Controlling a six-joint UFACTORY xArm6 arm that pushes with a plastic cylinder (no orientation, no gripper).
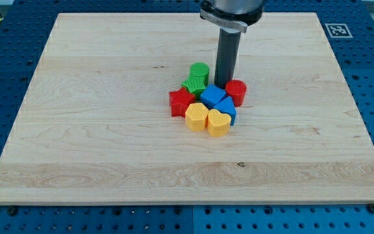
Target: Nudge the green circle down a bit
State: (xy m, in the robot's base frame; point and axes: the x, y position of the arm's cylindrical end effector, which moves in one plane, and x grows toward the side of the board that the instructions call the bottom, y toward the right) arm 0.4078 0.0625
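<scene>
On the table (96,78), the blocks huddle near the middle. The green circle (199,73) sits at the cluster's far edge, just left of my tip (224,85). I carry no claw, only this rod. I judge I must get behind the circle, on its far side.

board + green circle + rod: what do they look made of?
Board: pale wood, matte; grain streaks and a small knot show. Green circle: probably plastic, possibly 3D-printed; ridged sides, saturated colour. Rod, my tip just to the circle's right in view: dark, smooth, slight sheen; metal or plastic, cannot tell.
</scene>
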